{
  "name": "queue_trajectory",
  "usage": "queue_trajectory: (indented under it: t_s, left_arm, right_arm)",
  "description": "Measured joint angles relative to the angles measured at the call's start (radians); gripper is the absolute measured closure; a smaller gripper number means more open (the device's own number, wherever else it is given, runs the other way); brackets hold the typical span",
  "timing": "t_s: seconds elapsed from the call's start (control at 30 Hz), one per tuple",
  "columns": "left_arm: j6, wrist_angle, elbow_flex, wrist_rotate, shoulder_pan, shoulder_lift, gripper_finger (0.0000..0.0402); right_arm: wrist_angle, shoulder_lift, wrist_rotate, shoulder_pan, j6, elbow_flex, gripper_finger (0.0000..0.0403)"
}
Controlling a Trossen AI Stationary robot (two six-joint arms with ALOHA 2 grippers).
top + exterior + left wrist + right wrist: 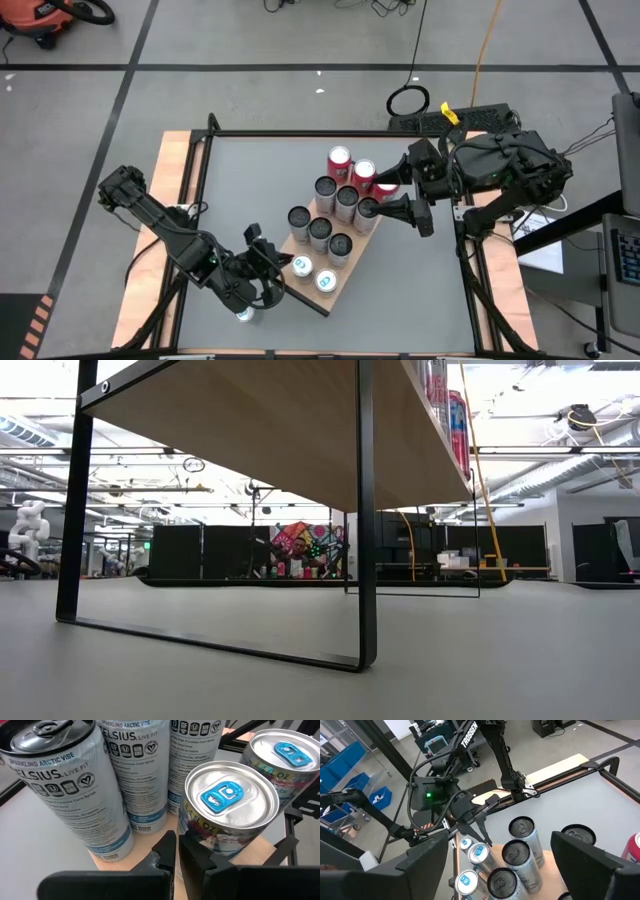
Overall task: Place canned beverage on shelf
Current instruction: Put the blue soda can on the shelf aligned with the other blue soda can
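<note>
The shelf [345, 268], a light-brown board on black frame legs [366, 560], stands slantwise mid-table; the low view shows its underside [250, 430]. On it stand several grey Celsius cans [320, 232], red cans [340, 160] at the far end and two blue-tabbed cans [303, 265] at the near end. My left gripper [177, 854] is shut, low at the shelf's near-left edge, right beside a blue-tabbed can [230, 807]. My right gripper [392, 193] is wide open and empty at the shelf's far-right end, beside a red can [634, 851]. Its fingers [422, 865] point at the cans. My left gripper's shut fingertips [189, 851] stand level against the lower wall [200, 840] of the nearer blue-tabbed can, coming from the table's near-left side. I cannot tell whether they touch it. The can stands upright on the shelf.
The cans on the shelf stand close together [125, 785], with little room between them. Grey tabletop [250, 180] lies bare to the left of the shelf, save for one can, and at the far side. A black frame [330, 134] rims the table. Cables and a keyboard [450, 118] lie beyond the far edge.
</note>
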Motion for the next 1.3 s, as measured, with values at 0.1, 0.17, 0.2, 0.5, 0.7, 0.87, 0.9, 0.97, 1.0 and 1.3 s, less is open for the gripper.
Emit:
queue_trajectory:
  t_s: [0.1, 0.17, 0.2, 0.5, 0.7, 0.87, 0.9, 0.97, 1.0, 1.3]
  left_arm:
    - [0.000, 0.006, 0.000, 0.005, 0.000, 0.000, 0.0375]
    - [0.000, 0.018, 0.000, 0.012, 0.000, 0.000, 0.0375]
    - [0.001, 0.026, 0.000, 0.013, 0.000, 0.000, 0.0375]
    - [0.008, 0.049, 0.000, 0.020, 0.000, 0.000, 0.0375]
    - [0.009, 0.049, 0.000, 0.020, 0.000, 0.000, 0.0375]
    - [0.008, 0.052, 0.000, 0.039, -0.001, 0.000, 0.0375]
    - [0.008, 0.052, 0.000, 0.049, -0.001, 0.000, 0.0375]
    - [0.008, 0.051, 0.000, 0.054, -0.001, 0.000, 0.0375]
    - [0.008, 0.050, 0.000, 0.055, -0.001, 0.000, 0.0375]
    - [-0.010, -0.049, 0.020, 0.082, -0.011, -0.041, 0.0375]
  right_arm:
    - [0.000, 0.000, 0.000, 0.000, 0.000, 0.000, 0.0078]
    - [0.000, 0.000, 0.000, 0.000, 0.000, 0.000, 0.0078]
    - [0.000, 0.000, 0.000, 0.000, 0.000, 0.000, 0.0078]
    - [0.000, 0.000, 0.000, 0.000, 0.000, 0.000, 0.0078]
    - [0.000, 0.000, 0.000, 0.000, 0.000, 0.000, 0.0078]
    - [0.000, 0.000, 0.000, 0.000, -0.001, 0.000, 0.0078]
    - [0.000, 0.000, 0.000, 0.000, -0.002, 0.000, 0.0078]
    - [0.000, 0.000, 0.000, 0.000, -0.004, 0.000, 0.0078]
    - [0.000, 0.000, 0.000, 0.000, -0.006, 0.000, 0.0078]
    - [-0.001, 0.000, 0.000, 0.000, -0.007, 0.000, 0.0078]
